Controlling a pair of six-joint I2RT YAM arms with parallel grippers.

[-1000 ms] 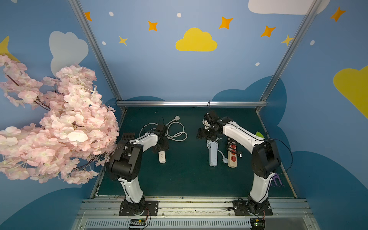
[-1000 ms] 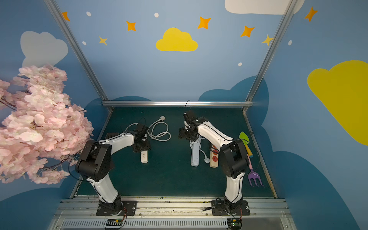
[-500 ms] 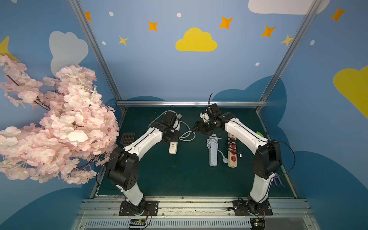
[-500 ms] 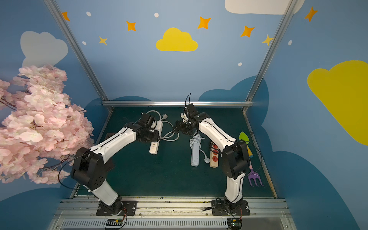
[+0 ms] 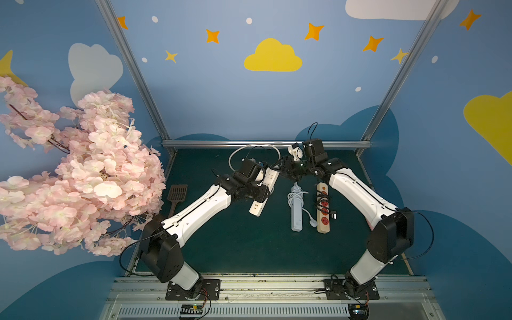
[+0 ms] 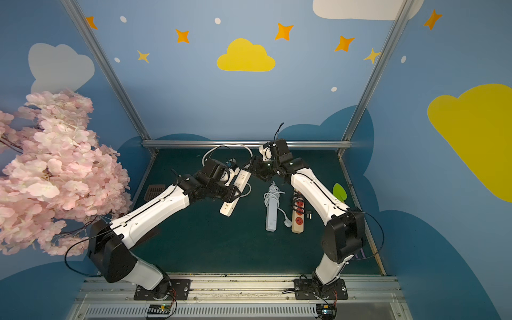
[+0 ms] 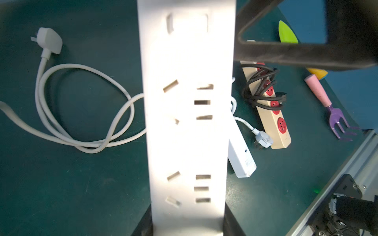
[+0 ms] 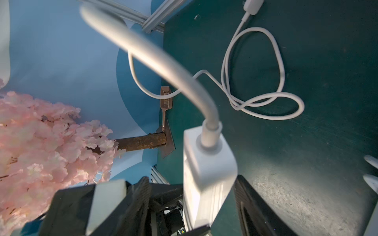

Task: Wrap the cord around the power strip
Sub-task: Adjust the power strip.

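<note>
The white power strip (image 5: 257, 207) hangs tilted above the rear middle of the worktop (image 5: 235, 249), clamped across its width by the left tool (image 5: 263, 194). Its cord end sits between the jaws of the right tool (image 5: 283, 169), which stand apart, with a gap showing on 1 side in the right wrist view.

The cord (image 5: 243, 147) arches up close to the rear rail (image 5: 199, 143); the rest trails in loops on the worktop behind the arms. Just in front of the right tool lie a pale blue strip (image 5: 296, 221) and a beige strip (image 5: 323, 227), each already wrapped. A brown spatula (image 5: 176, 194) lies at the left edge. The widest open green stretch is toward the front edge.

1 second ago the white strip lay flat left of centre and the right tool hovered by the blue strip. Since then the strip has been lifted and carried across to meet the right tool.
</note>
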